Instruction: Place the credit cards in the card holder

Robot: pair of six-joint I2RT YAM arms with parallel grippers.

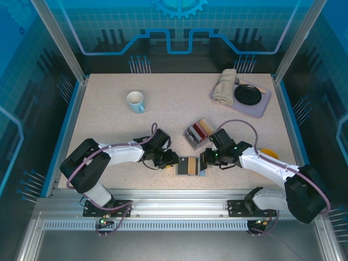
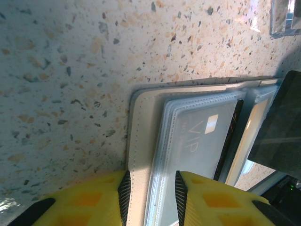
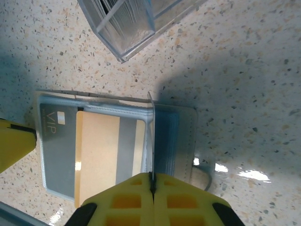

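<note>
The card holder lies open and flat on the table, low in the centre of the top view. A tan card and a grey card sit in its sleeves. I read this as a two-handed hold: one arm pins the case so the other can put a card in.

In the right wrist view the right gripper sits at bottom centre. Its yellow jaws are pressed together on a dark card standing upright on edge, which I judge is to go into a pocket. The holder spreads up and to the left from those jaws.

In the left wrist view the left gripper is at the bottom edge. Its jaws are partly apart and look clamped across the holder's beige border, with the case running up and right from them.

More credit cards stand in a clear box just above the holder in the top view.
</note>
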